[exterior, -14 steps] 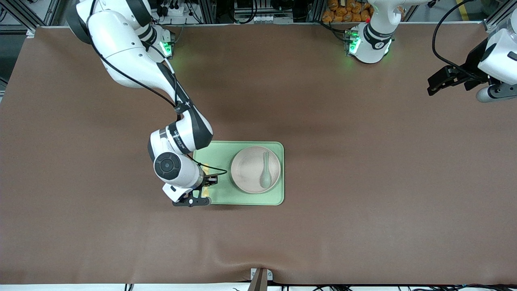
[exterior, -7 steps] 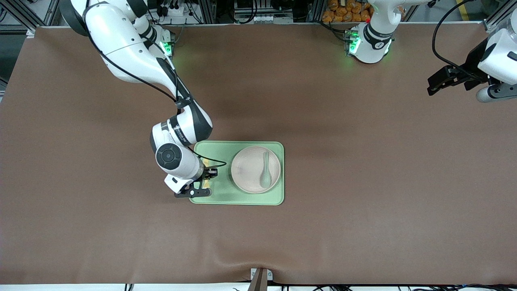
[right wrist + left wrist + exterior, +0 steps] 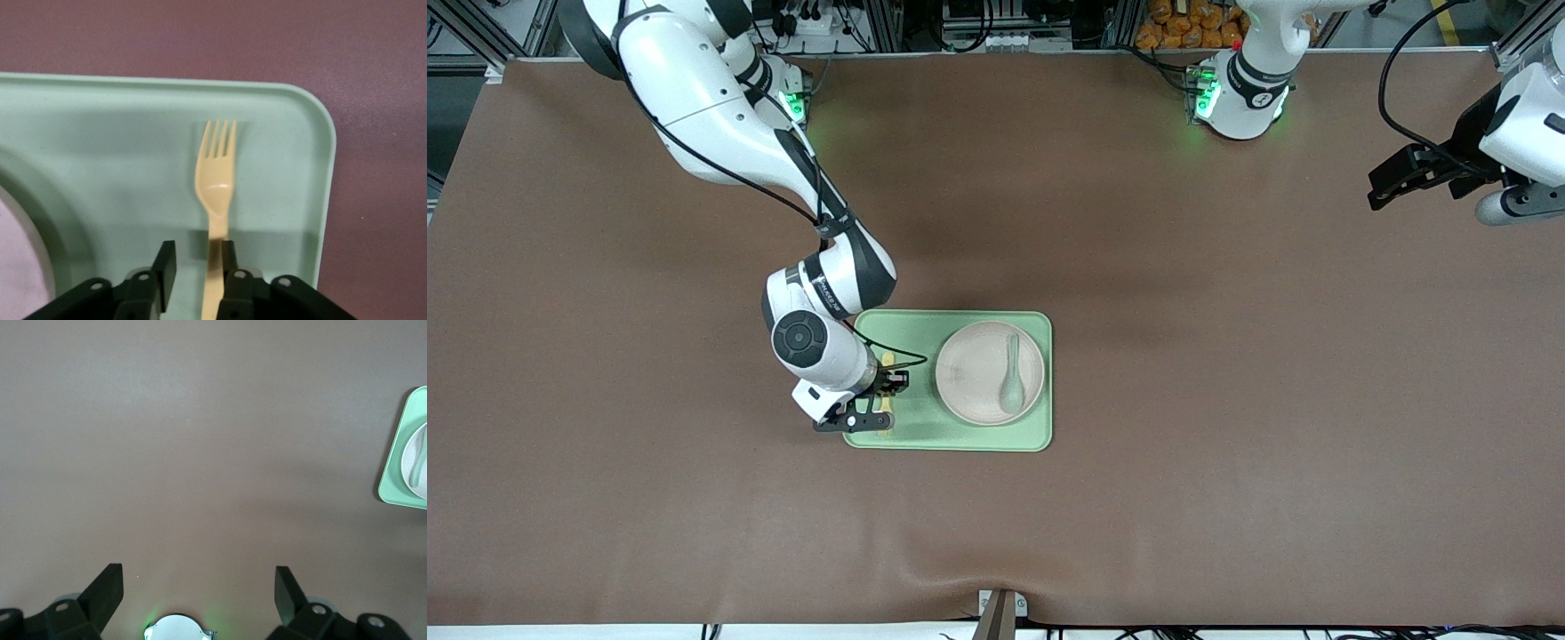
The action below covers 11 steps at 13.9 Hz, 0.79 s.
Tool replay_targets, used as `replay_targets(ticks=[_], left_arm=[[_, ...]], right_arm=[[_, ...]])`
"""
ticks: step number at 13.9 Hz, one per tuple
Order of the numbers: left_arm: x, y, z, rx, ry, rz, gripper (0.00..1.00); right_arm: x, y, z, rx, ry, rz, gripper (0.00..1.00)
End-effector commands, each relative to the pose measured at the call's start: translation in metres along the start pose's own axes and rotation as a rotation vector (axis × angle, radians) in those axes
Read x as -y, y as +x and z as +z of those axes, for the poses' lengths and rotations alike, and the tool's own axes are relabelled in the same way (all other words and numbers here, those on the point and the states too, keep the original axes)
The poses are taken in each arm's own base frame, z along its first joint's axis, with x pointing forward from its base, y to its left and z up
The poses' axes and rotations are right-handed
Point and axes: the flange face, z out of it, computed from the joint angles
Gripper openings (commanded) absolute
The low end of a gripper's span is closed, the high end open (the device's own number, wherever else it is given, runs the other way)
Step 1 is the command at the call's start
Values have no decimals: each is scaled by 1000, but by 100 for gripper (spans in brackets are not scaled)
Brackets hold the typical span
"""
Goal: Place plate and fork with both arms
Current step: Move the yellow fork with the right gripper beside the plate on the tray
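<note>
One fork [image 3: 217,180], pale yellow and small, lies flat on the green tray [image 3: 100,133] near its corner at the right arm's end, tines pointing away from the right end effector [image 3: 199,267]. Its fingers, clamped a second ago, now stand slightly apart around the handle, so the fork looks released and placed. Just beside it on the tray, at the centre of the frame, sits the off-white plate [image 3: 978,378] with a grey-green spoon [image 3: 1011,378] on it. The left end effector [image 3: 199,590] waits wide open over bare surface [image 3: 1227,400].
</note>
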Motion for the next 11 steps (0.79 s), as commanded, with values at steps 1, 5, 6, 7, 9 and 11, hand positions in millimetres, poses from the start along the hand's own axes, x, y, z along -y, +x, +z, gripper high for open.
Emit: replay_targets(ticks=[1, 5, 6, 7, 9, 11], left_arm=[[0, -8, -8, 0, -13, 20, 100], [-1, -9, -7, 2, -12, 20, 100], [0, -8, -8, -1, -13, 20, 100], [0, -8, -8, -1, -13, 20, 100], [2, -8, -8, -1, -13, 19, 100], [1, -9, -9, -3, -13, 19, 100]], right_arm=[[0, -6, -28, 44, 9, 11, 100], [-13, 6, -85, 11, 38, 31, 100], [-24, 10, -98, 11, 41, 48, 100], [-39, 16, -115, 13, 42, 65, 100], [-73, 25, -146, 18, 41, 106, 100], [-107, 27, -174, 21, 40, 136, 100]])
